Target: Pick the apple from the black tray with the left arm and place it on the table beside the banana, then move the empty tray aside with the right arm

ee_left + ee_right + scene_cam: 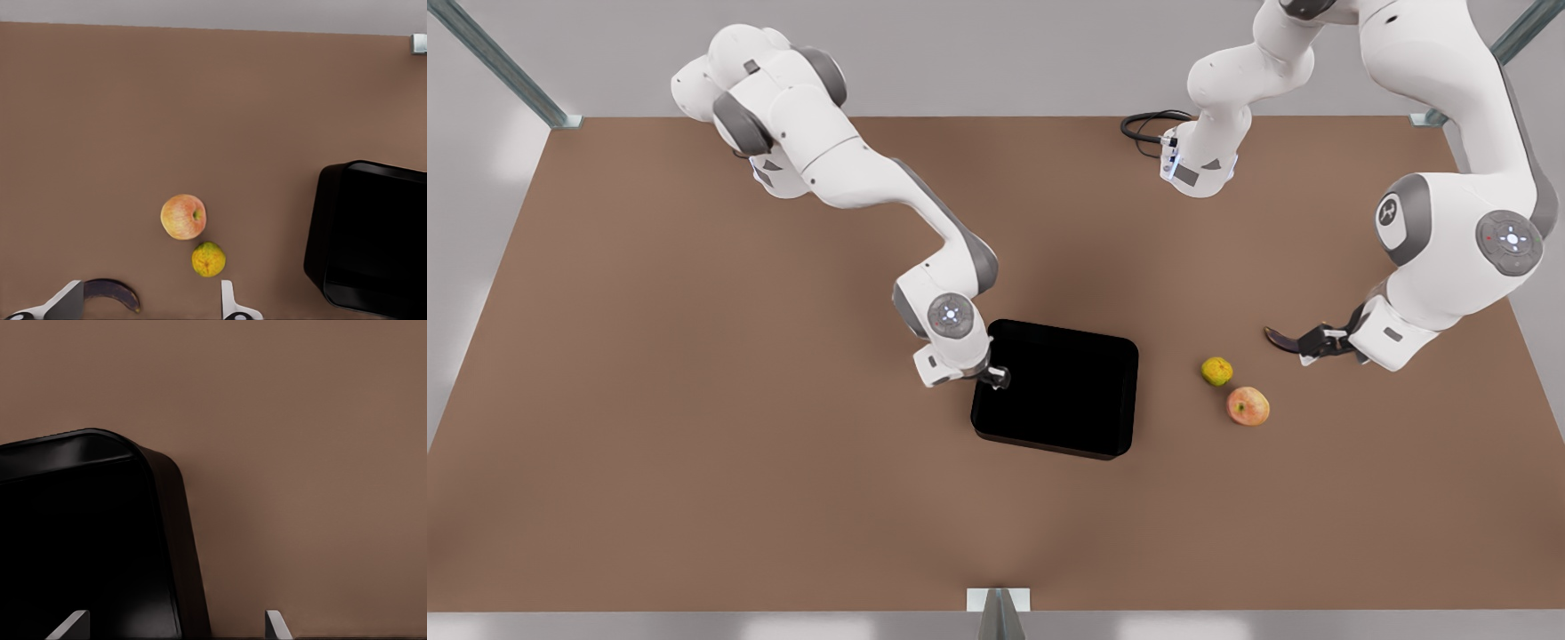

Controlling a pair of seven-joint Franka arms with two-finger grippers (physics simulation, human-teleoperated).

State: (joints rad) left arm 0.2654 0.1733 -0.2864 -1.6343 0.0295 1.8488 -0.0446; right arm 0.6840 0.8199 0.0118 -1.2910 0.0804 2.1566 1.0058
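In the front view, the apple [1248,406] already sits on the counter [694,400], out of the black tray [1056,388], just beside a yellow-green fruit [1216,371] and near the banana [1282,338]. My left tool [1319,342] hangs at the banana's right end, at the front view's right. My right tool [996,376] is down at the tray's left rim. The tray is empty, so I judge the step in hand is the second one: getting a hold on the rim to move the tray aside.

In the left wrist view, my left tool's fingers [67,301] are spread wide, pinching nothing; the banana [112,293] lies between them, its long axis running finger to finger, one tip toward the yellow-green fruit [208,259]. The apple [183,217] shows its stem dimple facing sideways toward the tray [320,233].

In the right wrist view, my right tool's fingers [275,626] are spread, straddling the tray's rim [170,520] near a rounded corner. Next I must press them together on that rim, then slide the tray away from the fruit.
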